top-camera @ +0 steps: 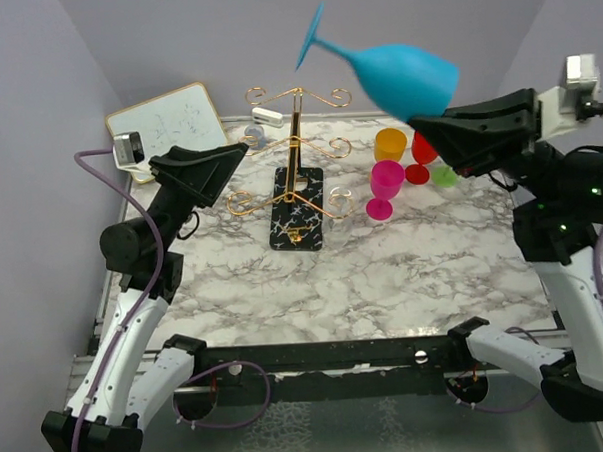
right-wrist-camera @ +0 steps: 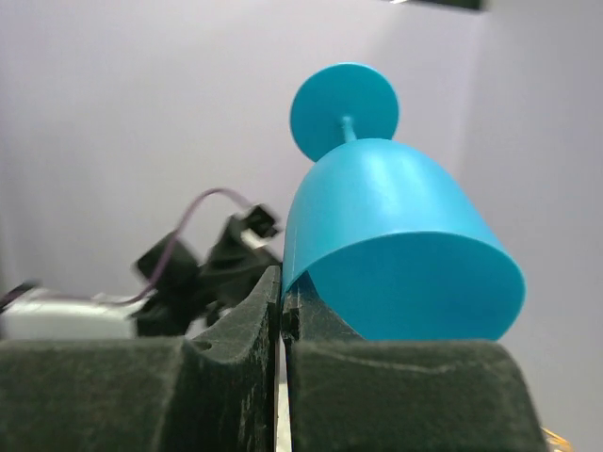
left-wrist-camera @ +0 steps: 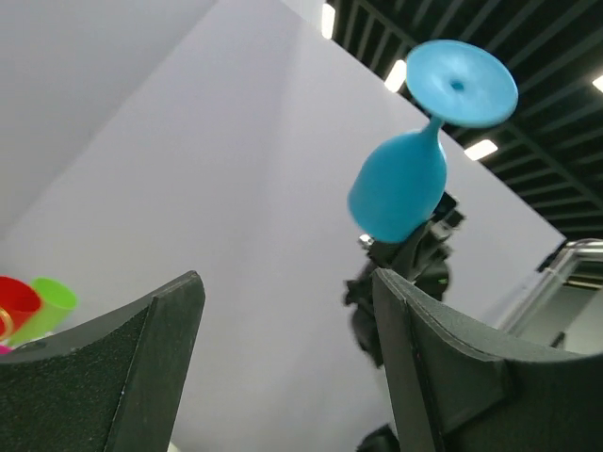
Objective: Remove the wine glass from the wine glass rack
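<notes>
The turquoise-blue wine glass (top-camera: pixel 407 76), smooth and opaque, hangs tilted with its foot up, high above the marbled bench (top-camera: pixel 384 272) and apart from the gold wire wine glass rack (top-camera: pixel 297 136). The right claw (right-wrist-camera: pixel 283 299) pinches its rim. The left claw (top-camera: pixel 229 172) stands spread, empty.

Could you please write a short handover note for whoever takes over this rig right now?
Right gripper: fingers shut on the rim of the blue wine glass, held in the air, foot up, clear of the rack.
Left gripper: open, empty, near the rack's left side.
Wine glass rack: upright on the table, no glass hanging on it.
Done: glass is off the rack.
Left: probably set the glass down and release.
</notes>
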